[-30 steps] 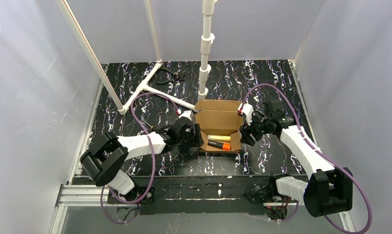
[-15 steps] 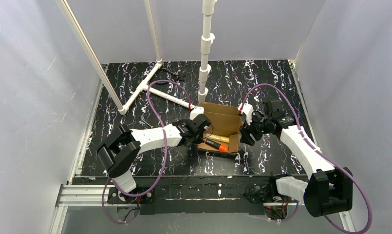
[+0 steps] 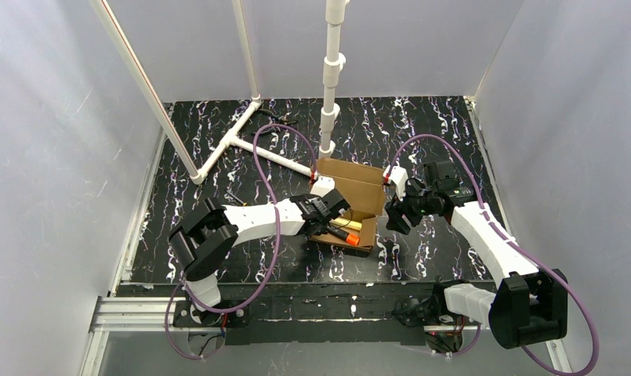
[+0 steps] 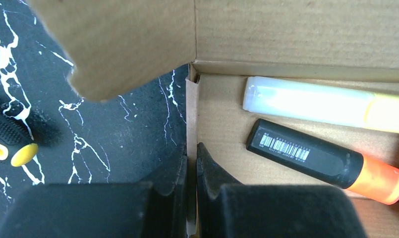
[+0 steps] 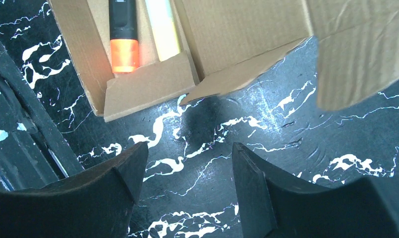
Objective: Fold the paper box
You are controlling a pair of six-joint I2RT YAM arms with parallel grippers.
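- The paper box [image 3: 357, 188], plain brown corrugated cardboard with its lid open, sits mid-desk [image 3: 422, 133] on black, white-veined marbling.
- Only the left wrist view shows the barcode on the black, orange-capped marker [image 4: 326, 161] beside a pale yellow marker [image 4: 316, 103].
- The left tool [image 4: 191, 158] pinches the box's left wall.
- The right tool [image 5: 186, 151], jaws apart, hovers just beside its right corner.

Left gripper [image 4: 191, 156] tight on paper box [image 4: 296, 29] wall; markers [image 4: 306, 151] inside
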